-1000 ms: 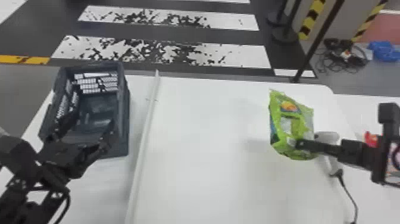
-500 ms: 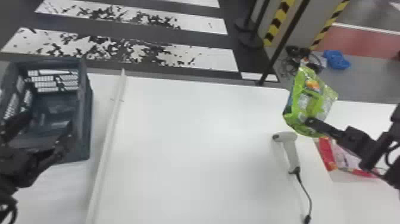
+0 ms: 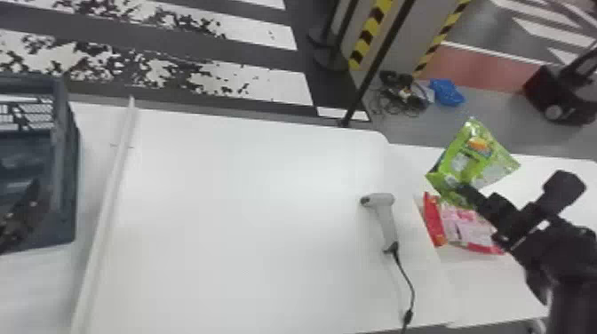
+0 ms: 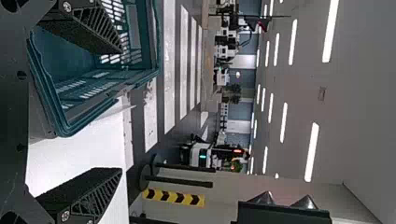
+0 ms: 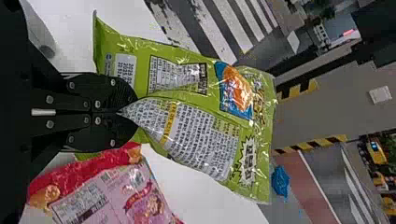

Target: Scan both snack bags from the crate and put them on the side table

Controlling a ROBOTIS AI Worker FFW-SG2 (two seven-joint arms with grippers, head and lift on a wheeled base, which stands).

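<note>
We hold the green bag [image 3: 473, 155] in our right pincer [image 3: 464, 188], over the side worktop [image 3: 493, 284]. In the right wrist view, our right pincer [image 5: 133, 111] is clamped on a pinched fold near one end of the bag, whose printed panel faces the camera. The bag hangs tilted, its far end spread wide.

Just below it, the red and pink bag [image 3: 471, 228] lies flat on the side worktop; in the head view the green one partly covers its upper edge.

On the main worktop [image 3: 244, 222] we have the scanner [image 3: 386, 217] lying near the right edge, well apart from the crate [image 3: 69, 177]. Its cord [image 3: 412, 284] runs from the handle toward the near edge. A white rail [image 3: 106, 200] stretches between scanner and crate, nearer the crate.

Our left pincer [image 3: 22, 217] is at the crate, and in its wrist view we see its two fingers wide apart. We cannot tell whether it reaches inside the crate.

Beyond the worktops, we see cables [image 3: 402, 95] and a blue thing [image 3: 447, 92] on the floor.
</note>
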